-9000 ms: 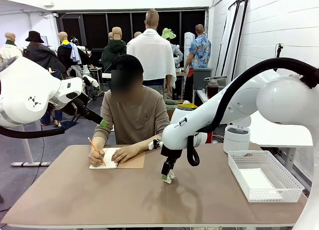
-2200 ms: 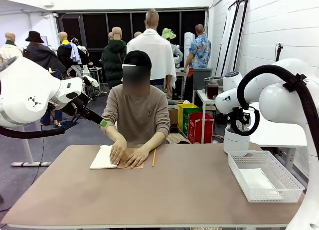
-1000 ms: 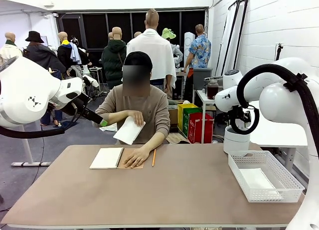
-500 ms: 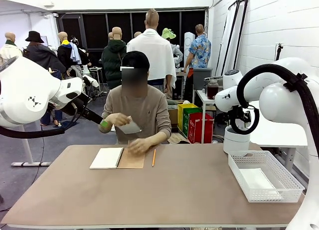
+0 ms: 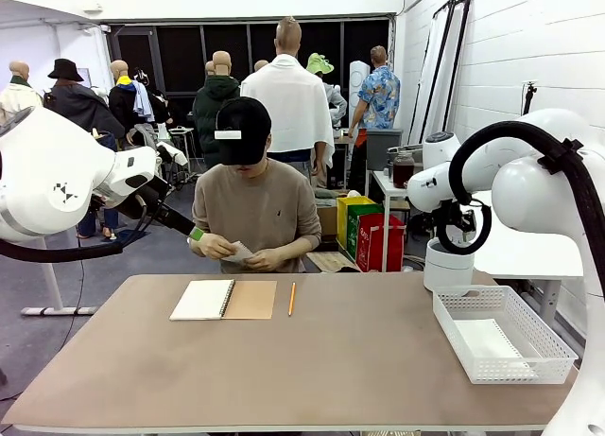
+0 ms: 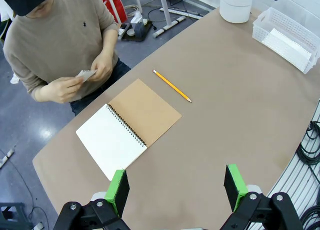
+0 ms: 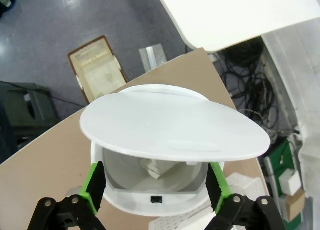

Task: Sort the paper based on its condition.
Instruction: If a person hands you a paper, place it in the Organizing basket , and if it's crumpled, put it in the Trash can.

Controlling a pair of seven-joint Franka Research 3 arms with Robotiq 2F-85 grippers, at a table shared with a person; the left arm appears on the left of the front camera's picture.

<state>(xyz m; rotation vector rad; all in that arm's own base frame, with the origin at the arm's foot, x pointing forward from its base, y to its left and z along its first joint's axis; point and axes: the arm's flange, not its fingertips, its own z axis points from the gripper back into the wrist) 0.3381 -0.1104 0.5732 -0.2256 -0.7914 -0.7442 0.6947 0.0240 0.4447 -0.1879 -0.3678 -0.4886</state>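
Note:
A person across the table holds a small white sheet of paper (image 5: 239, 252) in both hands at chest height; the same paper (image 6: 86, 75) looks folded or scrunched in the left wrist view. My left gripper (image 6: 177, 190) hangs open high above the table's near side, with nothing between its green pads. My right gripper (image 7: 155, 187) is open too, right above a white bin (image 7: 150, 190) whose lid (image 7: 170, 122) is up. Something white and crumpled (image 7: 152, 167) lies inside that bin. A flat white sheet (image 5: 487, 341) rests in the white basket (image 5: 529, 327).
An open spiral notebook (image 5: 222, 300) with a brown cover lies left of centre on the table, a pencil (image 5: 291, 298) beside it. The bin (image 5: 448, 264) stands at the far right, behind the basket. Bare brown tabletop (image 5: 312, 360) stretches across the middle and front.
The person lifted a loose sheet off the notebook and brought it down to chest height, where both hands now work it smaller. My right arm has moved up and across to above the bin; my left arm hasn't moved.

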